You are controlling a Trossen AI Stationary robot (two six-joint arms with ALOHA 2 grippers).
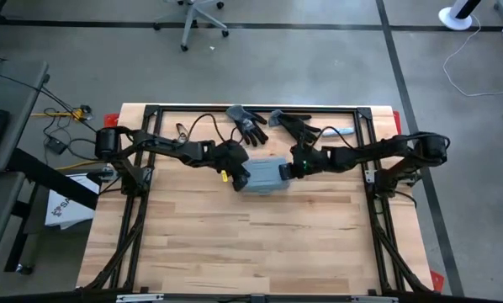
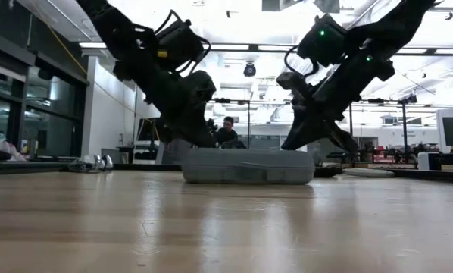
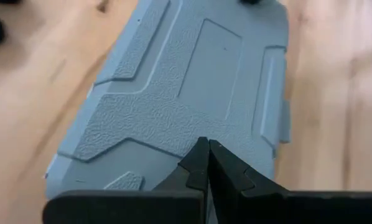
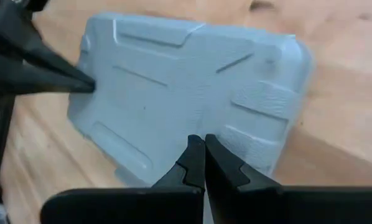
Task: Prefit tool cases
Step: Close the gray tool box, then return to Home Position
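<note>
The grey-blue tool case lies shut and flat on the wooden table, a little beyond its middle; in the low view the tool case rests on its underside. My left gripper is shut, slanting down over the case's left end. My right gripper is shut too, slanting down over the case's right end. Each wrist view shows the ribbed lid under that arm's closed fingertips. My left gripper sets its shut fingertips on the lid's top near the case's left end, slanting down from the table's left. The case stays flat on the table. My right gripper sets its shut fingertips on the lid's top near the right end, slanting down from the table's right.
Two black gloves lie beyond the case near the far edge, with a small dark object to their left. Black frame rails run along the table's left and right sides. A person shows far behind the table.
</note>
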